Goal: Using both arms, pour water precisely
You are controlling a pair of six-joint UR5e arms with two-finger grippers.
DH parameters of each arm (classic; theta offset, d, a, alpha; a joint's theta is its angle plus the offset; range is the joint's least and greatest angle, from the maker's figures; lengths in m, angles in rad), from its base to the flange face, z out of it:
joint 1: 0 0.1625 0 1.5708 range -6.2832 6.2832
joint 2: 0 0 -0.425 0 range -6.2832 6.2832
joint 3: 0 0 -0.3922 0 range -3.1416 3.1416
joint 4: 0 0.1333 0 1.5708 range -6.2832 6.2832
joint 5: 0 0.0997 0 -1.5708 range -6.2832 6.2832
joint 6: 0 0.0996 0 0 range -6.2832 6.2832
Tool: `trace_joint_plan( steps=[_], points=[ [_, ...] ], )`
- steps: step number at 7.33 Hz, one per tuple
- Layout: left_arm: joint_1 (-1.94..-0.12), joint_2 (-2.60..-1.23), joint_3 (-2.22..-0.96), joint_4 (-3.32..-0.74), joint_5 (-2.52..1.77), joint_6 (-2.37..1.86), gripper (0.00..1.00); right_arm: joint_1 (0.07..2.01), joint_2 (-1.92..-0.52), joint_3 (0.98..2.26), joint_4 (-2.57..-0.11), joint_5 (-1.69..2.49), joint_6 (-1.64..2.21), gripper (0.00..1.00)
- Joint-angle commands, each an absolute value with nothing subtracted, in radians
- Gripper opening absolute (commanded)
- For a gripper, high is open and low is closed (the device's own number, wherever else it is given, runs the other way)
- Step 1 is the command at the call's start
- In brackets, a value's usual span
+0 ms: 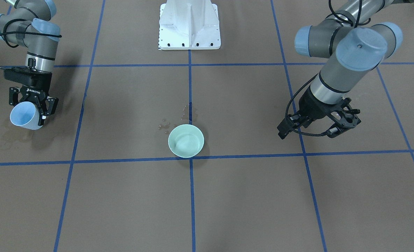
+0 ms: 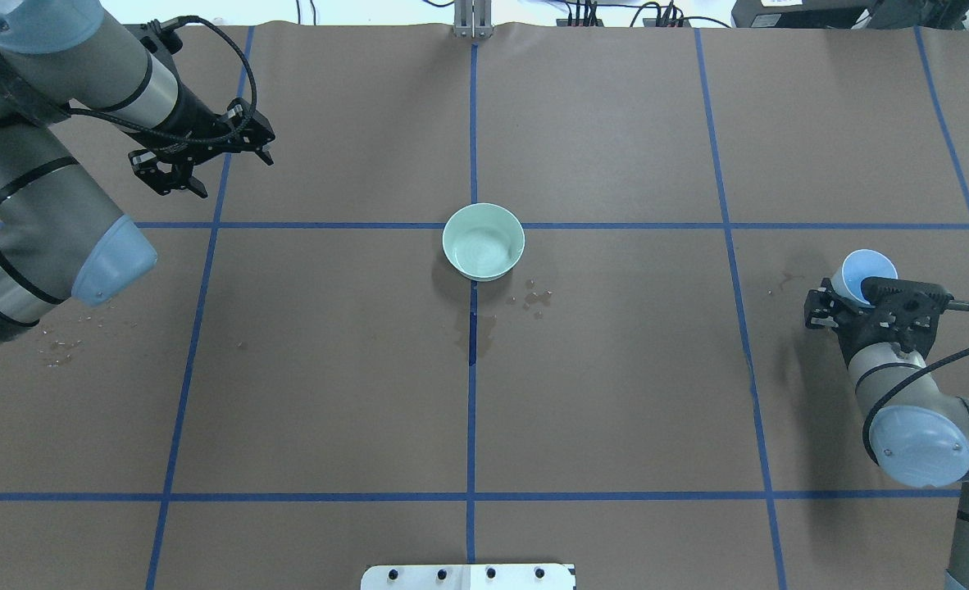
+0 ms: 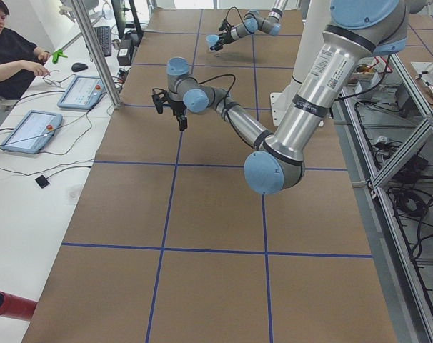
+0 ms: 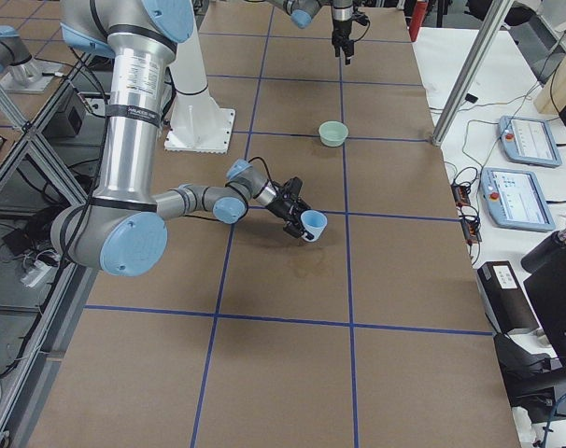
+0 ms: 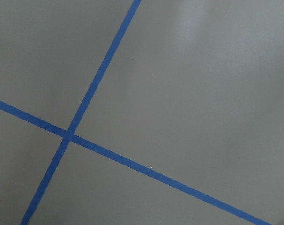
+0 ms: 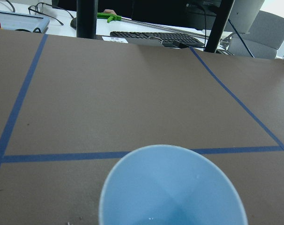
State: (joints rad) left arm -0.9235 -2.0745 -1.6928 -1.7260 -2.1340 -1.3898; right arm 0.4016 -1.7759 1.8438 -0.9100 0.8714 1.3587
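My right gripper (image 2: 862, 297) is shut on a light blue cup (image 2: 864, 275) and holds it tilted just above the table at the right side. In the front view the cup (image 1: 25, 116) has its mouth towards the camera. The right wrist view shows a faint sheen of water (image 6: 166, 218) at the cup's bottom. A mint green bowl (image 2: 483, 242) stands at the table's middle, also in the front view (image 1: 186, 140), with a glossy sheen inside. My left gripper (image 2: 204, 162) is open and empty above the far left of the table, well away from the bowl.
Water drops (image 2: 534, 297) lie on the brown paper beside the bowl, and a wet streak (image 2: 474, 332) runs along the blue centre line. More drops (image 2: 62, 348) lie at the near left. The white pedestal base (image 1: 189, 26) stands at the robot's side. A person (image 3: 13, 53) sits at the side table.
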Motion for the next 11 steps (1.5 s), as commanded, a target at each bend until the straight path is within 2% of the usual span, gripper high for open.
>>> trace_joint_plan(
  steps=[1, 2, 4, 6, 8, 11],
  points=[
    [-0.923, -2.068, -1.710, -1.723, -2.135, -1.390, 1.00, 0.411, -1.764, 1.867, -0.743, 0.925, 1.260, 0.00],
    [-0.923, -2.068, -1.709, -1.723, -2.135, -1.390, 1.00, 0.410, -1.749, 1.926, -0.697, 0.971, 1.197, 0.00],
    [-0.925, -2.065, -1.727, -1.723, -2.140, -1.381, 1.00, 0.413, -1.611, 1.921, -0.598, 1.025, 0.812, 0.00],
    [-0.934, -2.027, -1.791, -1.720, -2.138, -1.286, 1.00, 0.407, -1.448, 1.910, -0.639, 1.139, 0.730, 0.00],
    [-0.960, -1.888, -1.876, -1.720, -2.137, -1.031, 1.00, 0.393, -1.286, 1.908, -0.895, 1.181, 0.726, 0.00],
    [-0.973, -1.852, -1.893, -1.721, -2.137, -0.994, 1.00, 0.388, -1.145, 1.905, -1.150, 1.322, 0.594, 0.00]
  ],
)
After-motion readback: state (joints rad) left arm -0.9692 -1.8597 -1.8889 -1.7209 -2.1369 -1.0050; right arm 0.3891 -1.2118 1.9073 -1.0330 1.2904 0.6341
